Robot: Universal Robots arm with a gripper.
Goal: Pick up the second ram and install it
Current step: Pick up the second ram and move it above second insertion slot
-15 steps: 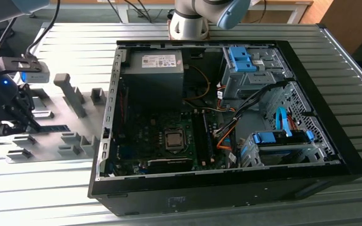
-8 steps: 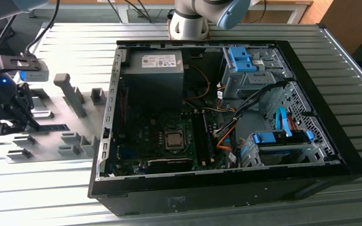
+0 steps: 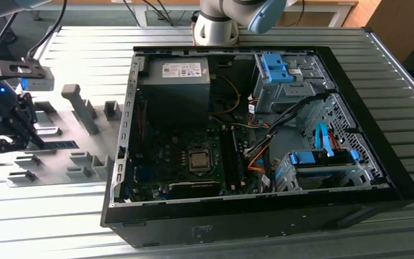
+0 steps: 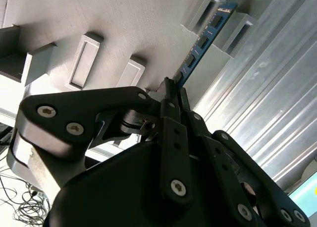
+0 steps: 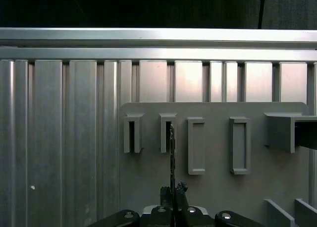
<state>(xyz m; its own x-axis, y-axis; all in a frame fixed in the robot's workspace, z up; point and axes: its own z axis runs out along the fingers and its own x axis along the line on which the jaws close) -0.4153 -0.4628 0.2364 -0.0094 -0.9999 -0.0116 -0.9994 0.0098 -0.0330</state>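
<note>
While clamped on slim blue-green second ram (image 4: 202, 41), black end effector (image 4: 173, 89) hangs over grey holder blocks (image 4: 86, 58).

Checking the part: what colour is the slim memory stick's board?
The slim rectangular memory stick is blue with black chips, clearest in second wrist view.

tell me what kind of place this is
Probably a robotics lab bench for PC assembly: an open computer case sits on a ribbed aluminium table, beside a grey holder plate where the gripper grips the second ram.
</note>
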